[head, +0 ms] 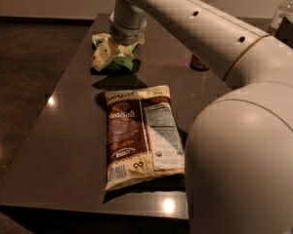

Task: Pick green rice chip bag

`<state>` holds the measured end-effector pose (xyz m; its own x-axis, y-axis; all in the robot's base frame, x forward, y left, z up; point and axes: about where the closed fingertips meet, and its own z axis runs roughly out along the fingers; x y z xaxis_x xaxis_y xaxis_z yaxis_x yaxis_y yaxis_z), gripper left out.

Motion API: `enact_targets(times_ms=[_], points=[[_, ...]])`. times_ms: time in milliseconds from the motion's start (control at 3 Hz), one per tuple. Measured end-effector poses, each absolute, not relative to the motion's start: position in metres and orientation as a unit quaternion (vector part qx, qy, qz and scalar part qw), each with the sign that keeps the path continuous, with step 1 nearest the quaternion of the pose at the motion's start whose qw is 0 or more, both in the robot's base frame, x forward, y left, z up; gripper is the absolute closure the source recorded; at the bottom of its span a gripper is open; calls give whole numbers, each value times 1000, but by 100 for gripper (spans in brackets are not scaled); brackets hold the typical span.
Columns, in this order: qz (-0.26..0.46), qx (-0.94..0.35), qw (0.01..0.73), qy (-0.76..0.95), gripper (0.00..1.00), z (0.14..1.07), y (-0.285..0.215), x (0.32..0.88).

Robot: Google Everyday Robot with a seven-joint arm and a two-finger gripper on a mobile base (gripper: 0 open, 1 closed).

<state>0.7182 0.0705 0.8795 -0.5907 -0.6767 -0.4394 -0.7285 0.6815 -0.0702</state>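
Note:
The green rice chip bag [121, 60] sits at the far left part of the dark table [63, 145], crumpled and bunched up. My gripper [112, 50] comes down onto it from above, with one cream finger [102, 53] pressed against the bag's left side. The jaws are open. The wrist hides the top of the bag. I cannot tell whether the bag is off the table; a dark shadow lies just in front of it.
A large brown-and-cream sea salt bag [141, 135] lies flat mid-table. A red can [199, 62] stands behind my arm, mostly hidden. A clear bottle [285, 8] stands at the far right. My arm's big pale shell [244, 160] fills the right foreground.

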Motion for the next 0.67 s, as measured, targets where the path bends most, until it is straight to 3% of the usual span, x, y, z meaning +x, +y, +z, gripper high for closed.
enact_targets(times_ms=[667], points=[[51, -423, 210, 880, 0, 855, 103, 736]])
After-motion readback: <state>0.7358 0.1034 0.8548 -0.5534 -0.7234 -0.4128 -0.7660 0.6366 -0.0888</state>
